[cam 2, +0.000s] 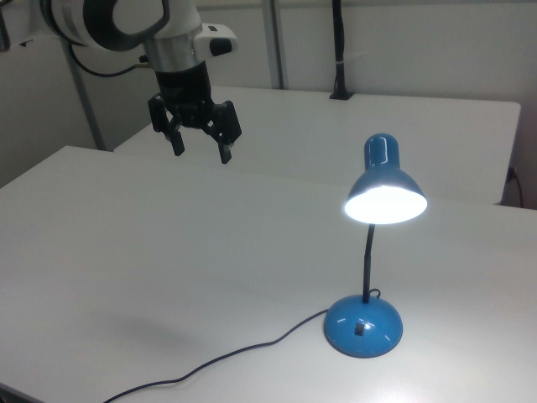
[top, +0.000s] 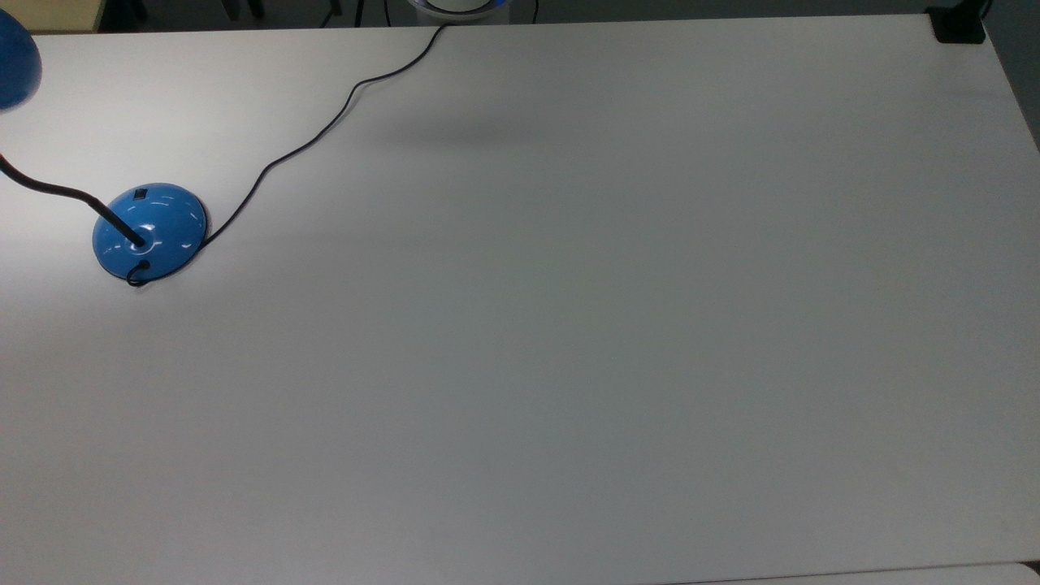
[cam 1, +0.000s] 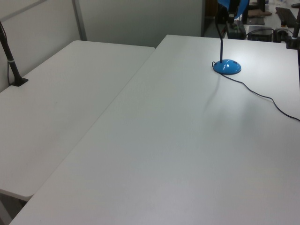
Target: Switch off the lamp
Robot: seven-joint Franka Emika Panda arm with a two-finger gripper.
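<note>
Lamp: the lamp (cam 2: pixel 364 327) stands on the white surface (cam 2: pixel 168 243), lit, at the right view's right; in the top view the lamp (top: pixel 150 229) sits far left.
Switch: small black switch (cam 2: pixel 359 328) on the dome base.
Cord: black cord (top: pixel 325 130) trails across the surface.
Jaws: the jaws (cam 2: pixel 201 144) hang spread wide, holding nothing, high above the surface, well apart from the lamp.
</note>
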